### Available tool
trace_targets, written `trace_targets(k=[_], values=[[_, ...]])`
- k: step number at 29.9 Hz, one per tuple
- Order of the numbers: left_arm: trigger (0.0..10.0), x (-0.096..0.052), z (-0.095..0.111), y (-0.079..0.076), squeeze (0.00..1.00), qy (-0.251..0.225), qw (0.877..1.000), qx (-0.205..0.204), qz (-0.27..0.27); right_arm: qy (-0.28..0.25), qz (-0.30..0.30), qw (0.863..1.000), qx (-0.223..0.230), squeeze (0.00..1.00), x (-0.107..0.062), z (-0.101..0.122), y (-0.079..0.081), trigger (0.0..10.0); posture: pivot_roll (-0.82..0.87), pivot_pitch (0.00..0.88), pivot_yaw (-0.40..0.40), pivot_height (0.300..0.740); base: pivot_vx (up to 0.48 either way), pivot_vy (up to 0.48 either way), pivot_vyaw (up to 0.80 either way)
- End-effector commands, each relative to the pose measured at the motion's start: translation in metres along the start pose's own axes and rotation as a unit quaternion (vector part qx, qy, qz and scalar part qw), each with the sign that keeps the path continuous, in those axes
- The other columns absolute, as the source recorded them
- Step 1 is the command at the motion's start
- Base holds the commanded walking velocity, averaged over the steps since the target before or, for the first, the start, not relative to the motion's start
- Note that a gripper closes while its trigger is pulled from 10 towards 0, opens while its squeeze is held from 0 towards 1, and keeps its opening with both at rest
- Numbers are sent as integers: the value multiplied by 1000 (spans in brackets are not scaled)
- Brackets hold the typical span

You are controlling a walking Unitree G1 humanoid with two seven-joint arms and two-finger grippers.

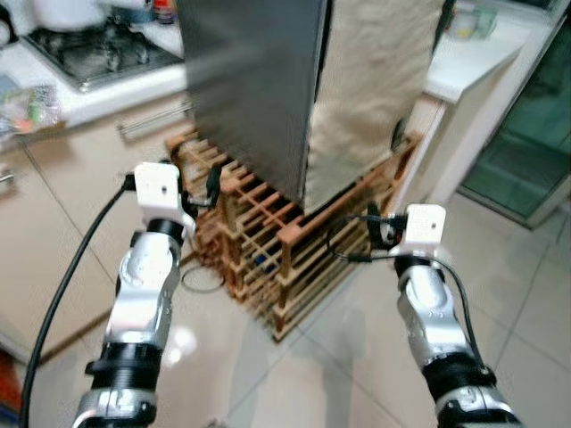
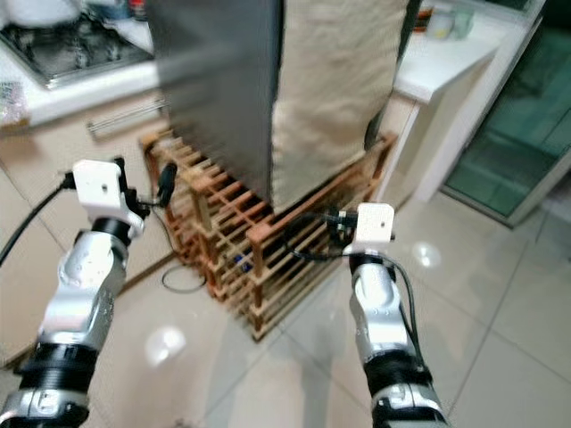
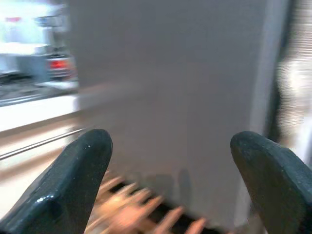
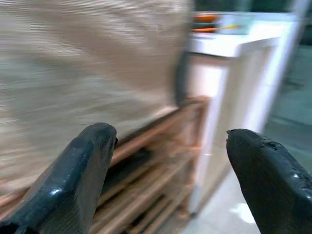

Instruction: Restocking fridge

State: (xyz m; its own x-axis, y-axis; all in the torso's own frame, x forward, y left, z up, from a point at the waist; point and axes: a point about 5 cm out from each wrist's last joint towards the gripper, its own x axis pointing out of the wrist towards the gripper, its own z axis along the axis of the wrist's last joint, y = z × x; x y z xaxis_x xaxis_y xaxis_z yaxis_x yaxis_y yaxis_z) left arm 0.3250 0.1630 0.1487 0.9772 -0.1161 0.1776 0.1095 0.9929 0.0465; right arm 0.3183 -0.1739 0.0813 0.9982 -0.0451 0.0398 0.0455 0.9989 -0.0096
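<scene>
You have the fridge straight ahead of you, a tall box with a plain grey metal side turned toward your left and a beige woven cloth hanging over the face toward your right. It stands raised on a wooden slatted rack, which rests on the pale glossy tiled floor. Your left gripper is held up in front of the grey side, near the rack's left corner, its fingers spread wide with nothing between them. Your right gripper is raised before the cloth-covered face and the rack's right part, its fingers likewise spread apart and empty. Neither touches the fridge. To the left a white worktop carries a gas hob, with cream cabinet fronts below. To the right another white worktop runs beside the fridge, and beyond it a dark glass door. Both wrist views are blurred.
</scene>
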Motion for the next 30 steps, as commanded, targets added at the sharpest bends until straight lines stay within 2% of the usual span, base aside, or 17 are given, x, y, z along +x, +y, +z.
trace_targets(k=[1,6,11,12,17,20,21,23,24,30], values=[[10000,5,6,-13,0,-9,1000,7,-28,3,-19,1000,-1,0,-1,-2,-10,10000,-80,0,-18,740,0,0,-769],[10000,8,7,-17,0,-6,1000,13,-28,1,-23,1000,-4,0,-2,-1,-14,10000,-90,0,-19,740,0,0,-690],[10000,15,7,-14,0,6,1000,-2,-8,-3,-21,1000,-10,0,-3,0,-14,10000,-98,0,-16,740,0,0,0],[10000,17,6,-11,0,9,1000,-16,-4,-5,-20,1000,-11,0,-3,0,-14,10000,-101,0,-14,740,0,0,0],[10000,20,11,-13,0,0,1000,-17,-10,-4,-19,1000,-15,0,-3,0,-13,10000,-108,0,-12,740,0,0,0],[10000,22,14,-14,0,-6,1000,-14,-13,-3,-18,1000,-15,0,-3,0,-12,10000,-113,0,-8,740,0,0,-752],[10000,24,17,-14,0,-11,1000,-3,-4,-8,-18,1000,-15,0,-4,0,-12,10000,-113,0,-8,740,0,0,-644],[10000,28,22,-7,0,-20,998,50,34,-8,-17,1000,-16,0,-4,0,-12,10000,-118,0,-6,740,0,0,0],[10000,30,22,-6,0,-16,997,55,42,-8,-17,1000,-16,0,-4,0,-12,10000,-118,0,-7,740,0,0,0],[10000,41,29,-2,0,-7,998,22,56,-6,-13,1000,-17,0,-5,-1,-10,10000,-122,0,-6,740,0,0,0]])
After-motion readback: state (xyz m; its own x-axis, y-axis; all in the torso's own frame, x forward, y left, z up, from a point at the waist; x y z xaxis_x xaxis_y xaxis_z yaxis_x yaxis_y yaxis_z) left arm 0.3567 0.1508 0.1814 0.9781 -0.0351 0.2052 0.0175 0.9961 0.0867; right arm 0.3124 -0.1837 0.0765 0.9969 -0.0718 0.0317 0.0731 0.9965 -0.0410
